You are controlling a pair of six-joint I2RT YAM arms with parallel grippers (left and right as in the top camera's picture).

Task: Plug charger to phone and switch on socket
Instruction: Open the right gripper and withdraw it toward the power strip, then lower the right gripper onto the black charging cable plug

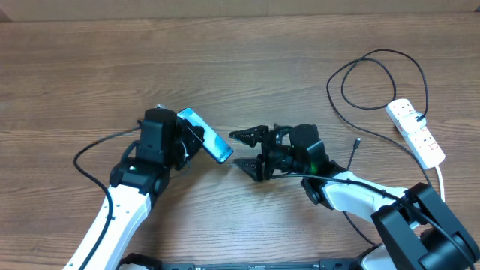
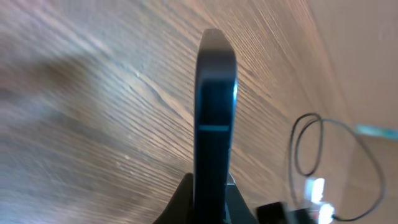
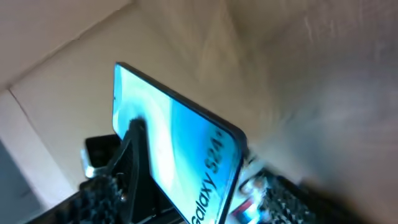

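Glass-faced and, I judge, stiff, light and slippery, the phone [image 1: 208, 136] tilts above the table [image 1: 240, 60], clamped at the middle of one long side in my left gripper [image 1: 189, 139], safest gripped across its thin edges, while my right gripper [image 1: 244, 151] gapes empty beside one end.

A robotics lab: a left robot arm [image 1: 116, 214] and right robot arm [image 1: 360, 196] stand at the near edge of a wood-grain surface [image 1: 247, 67], a power strip [image 1: 417, 132] near its right edge.
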